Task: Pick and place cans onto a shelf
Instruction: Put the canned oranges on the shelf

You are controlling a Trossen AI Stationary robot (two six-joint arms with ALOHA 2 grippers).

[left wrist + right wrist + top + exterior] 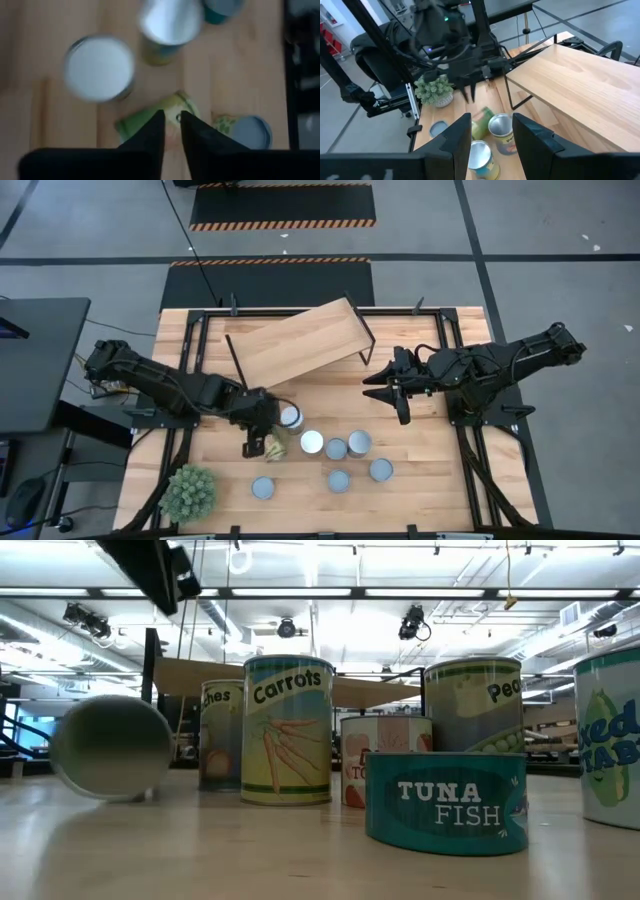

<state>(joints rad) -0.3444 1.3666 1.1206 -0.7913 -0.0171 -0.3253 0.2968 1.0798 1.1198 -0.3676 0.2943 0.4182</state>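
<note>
One olive-green can (273, 447) lies on its side on the tabletop; it also shows in the left wrist view (155, 120) and, end-on, in the low view (110, 745). My left gripper (251, 446) hangs just above it with its fingers together (171, 120), touching nothing. Several more cans stand upright on their bases nearby, among them one (290, 417) and another (312, 442). The light-wood shelf (300, 340) stands on thin black legs at the far side. My right gripper (388, 398) is open and empty (491, 127), off the shelf's right end.
A spiky green plant (190, 492) stands at the near left corner. A single can (262, 488) stands beside it. In the low view a low Tuna Fish tin (445, 802) and a Mixed Vegetables can (288, 730) stand nearest. Bare wood lies between the cans and the shelf.
</note>
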